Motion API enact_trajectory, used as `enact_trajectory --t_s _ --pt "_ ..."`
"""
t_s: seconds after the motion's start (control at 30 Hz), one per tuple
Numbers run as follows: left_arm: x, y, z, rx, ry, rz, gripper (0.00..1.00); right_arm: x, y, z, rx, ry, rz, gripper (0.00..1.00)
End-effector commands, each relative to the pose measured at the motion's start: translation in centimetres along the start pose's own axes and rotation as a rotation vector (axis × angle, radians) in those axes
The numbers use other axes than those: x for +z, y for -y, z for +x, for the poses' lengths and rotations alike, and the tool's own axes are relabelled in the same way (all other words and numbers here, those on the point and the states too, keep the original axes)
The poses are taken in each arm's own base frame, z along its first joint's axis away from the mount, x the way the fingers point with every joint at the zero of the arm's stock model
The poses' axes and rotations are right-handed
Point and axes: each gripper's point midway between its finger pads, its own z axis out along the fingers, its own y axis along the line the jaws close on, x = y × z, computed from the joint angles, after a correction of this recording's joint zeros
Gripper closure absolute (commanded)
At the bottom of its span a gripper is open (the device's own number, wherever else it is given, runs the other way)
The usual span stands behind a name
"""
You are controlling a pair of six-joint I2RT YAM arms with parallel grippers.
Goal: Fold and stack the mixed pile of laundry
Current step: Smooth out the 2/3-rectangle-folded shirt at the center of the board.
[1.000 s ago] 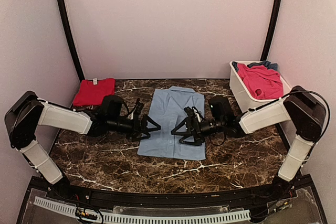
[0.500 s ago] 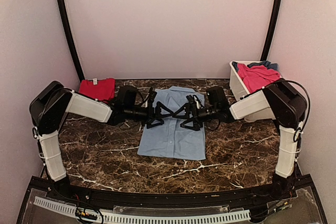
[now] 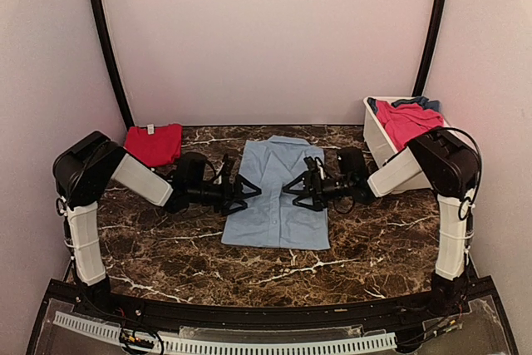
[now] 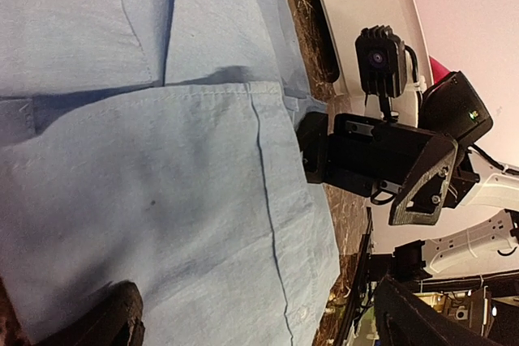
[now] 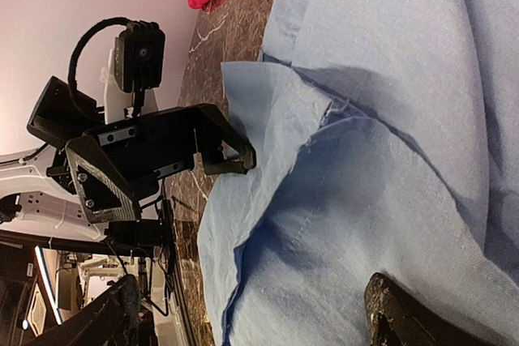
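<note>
So the light-blue shirt (image 3: 274, 214) lies flat in the middle of the desk (image 3: 158, 239); left jaws and right jaws are both wide apart, low over it from either side, tips facing, gripping nothing; one red piece (image 3: 153, 143) sits folded back left; pink-red pieces (image 3: 411, 125) and a darker blue piece (image 3: 429, 104) are piled in the white tub (image 3: 374, 135) on the right.

Left arm (image 3: 141, 180) and right arm (image 3: 397, 174) reach inward, elbows raised.
The left gripper (image 3: 252, 189) and right gripper (image 3: 291, 189) face each other, level, tips apart, jaws spread wide.
</note>
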Motion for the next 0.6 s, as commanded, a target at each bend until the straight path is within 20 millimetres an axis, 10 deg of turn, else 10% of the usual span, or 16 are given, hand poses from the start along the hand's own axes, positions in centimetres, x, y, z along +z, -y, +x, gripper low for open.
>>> enact_trajectory --t_s 0.0,0.3,0.57 --pt "-2.2 -0.1 0.7 0.012 0.007 -0.079 0.01 0.2 -0.4 4.2 0.045 -0.066 0.049 0.07" --pt "-5.6 4.5 -1.0 0.127 0.053 -0.076 0.01 -2.6 -6.3 -0.1 -0.159 -0.016 0.115 0.09" --pt "-3.3 4.8 -2.4 0.148 0.035 -0.028 0.01 1.4 -8.5 -2.8 -0.144 -0.065 -0.044 0.19"
